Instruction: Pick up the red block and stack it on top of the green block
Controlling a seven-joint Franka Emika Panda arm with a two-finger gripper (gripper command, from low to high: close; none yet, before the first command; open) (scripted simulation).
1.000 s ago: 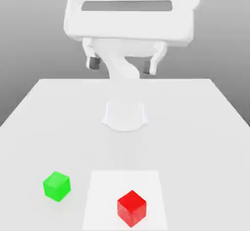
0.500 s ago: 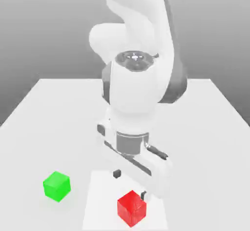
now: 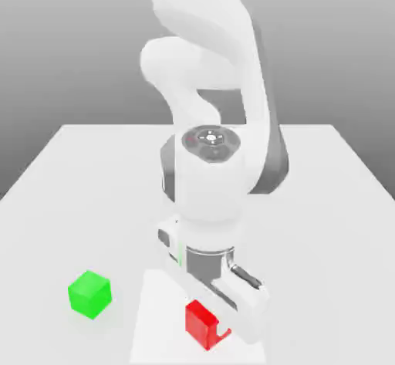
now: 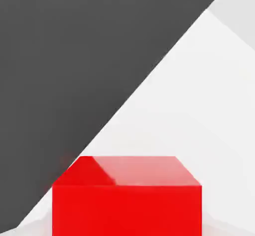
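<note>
The red block (image 3: 200, 322) lies near the table's front edge, and its top and right side are hidden behind my hand. My gripper (image 3: 210, 315) has come down right over it, with the white hand body just above the block. In the hand view the red block (image 4: 127, 200) is very close, seen with its top face and one side. The green block (image 3: 90, 293) sits alone on the table towards the exterior view's left of the red one, well apart from the gripper.
The white table (image 3: 85, 186) stretches back to a far edge. A paler square patch (image 3: 154, 321) marks the surface under the red block. My arm's thick white links (image 3: 212, 170) tower over the table's middle.
The arm swung down from high above the table to the red block. Over the last half second the hand dropped further, now covering the block's top.
</note>
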